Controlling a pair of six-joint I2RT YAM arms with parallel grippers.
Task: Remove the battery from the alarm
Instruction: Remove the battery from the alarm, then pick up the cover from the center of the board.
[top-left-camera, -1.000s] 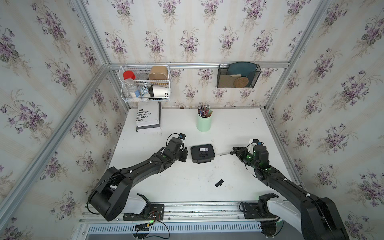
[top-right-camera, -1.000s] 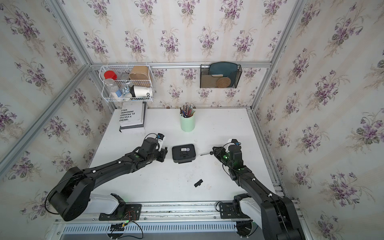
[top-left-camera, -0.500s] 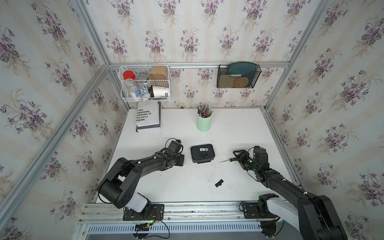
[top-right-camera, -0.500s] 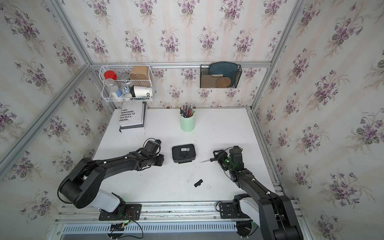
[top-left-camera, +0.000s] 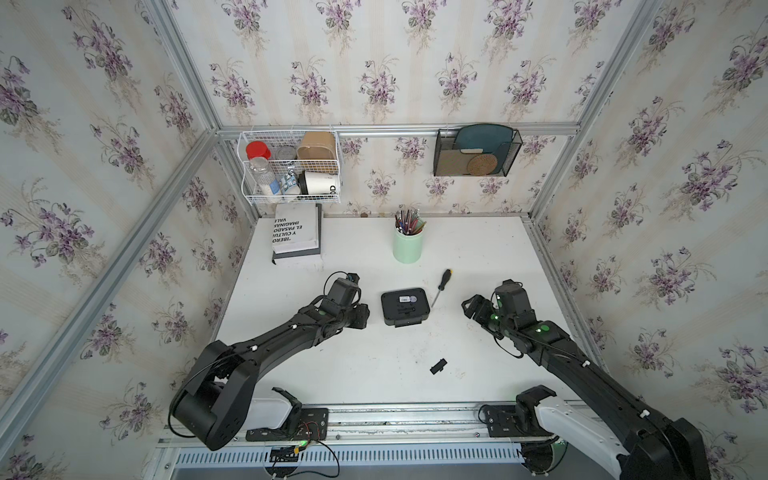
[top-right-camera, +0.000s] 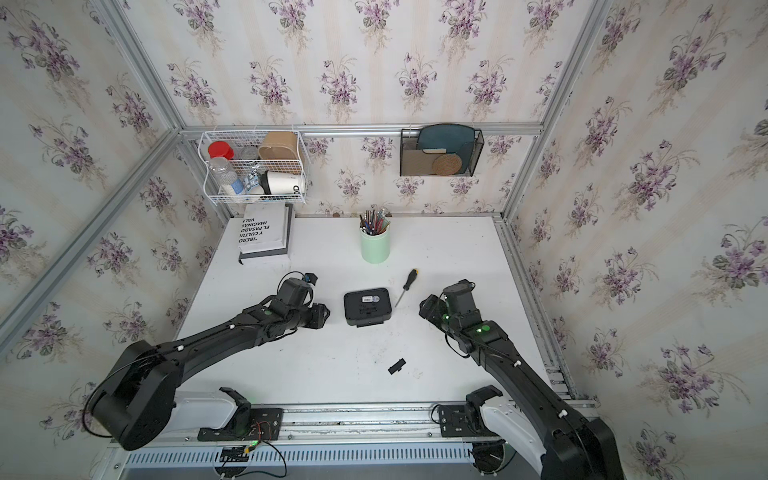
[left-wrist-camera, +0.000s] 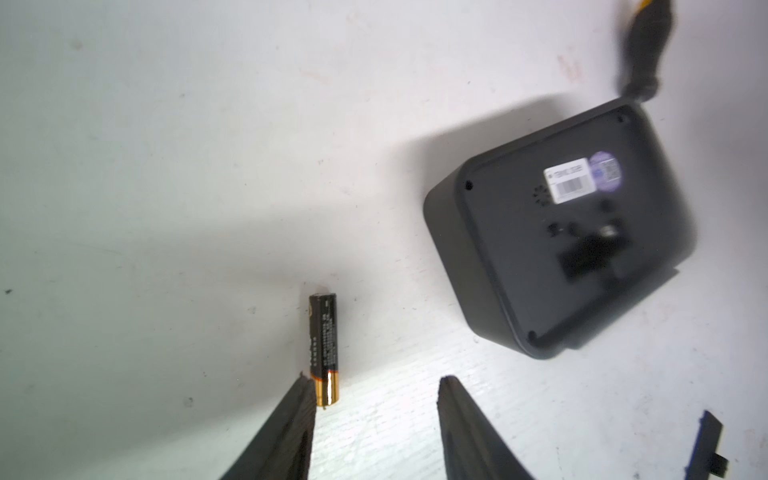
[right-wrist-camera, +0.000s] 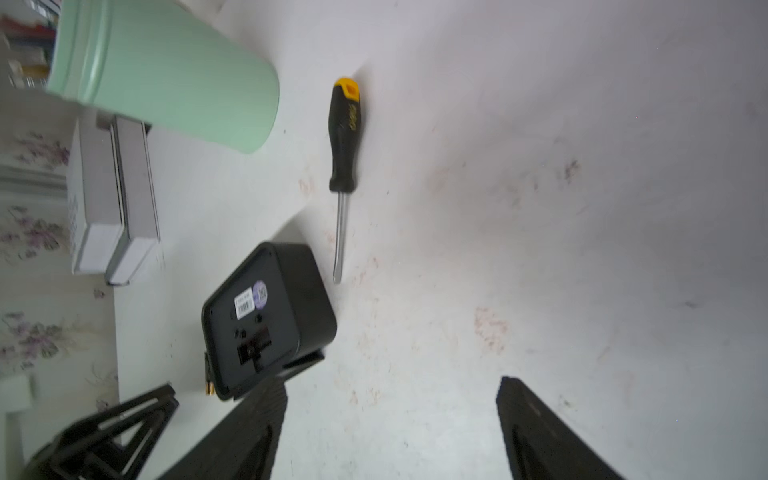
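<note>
The battery (left-wrist-camera: 324, 349) lies flat on the white table (top-left-camera: 374, 374), out of the alarm (left-wrist-camera: 561, 232) and a little apart from it. Its gold end points at the left claw (left-wrist-camera: 376, 380). That claw stands partly spread and grips nothing. One fingertip (left-wrist-camera: 305, 390) sits right against the battery's gold end, though the wrist view is too close to show whether they touch.

The alarm (top-left-camera: 405, 307) rests face down near the middle of the table, with its sticker and open battery slot facing up. In both top views the left arm hides the battery.

The right claw (right-wrist-camera: 390, 386) is spread wide and empty, low over bare table on the alarm's other side. The screwdriver (top-left-camera: 440, 287) lies just beside the alarm, its blade tip near the casing. The black cover piece (top-left-camera: 438, 365) lies alone nearer the front rail.
</note>
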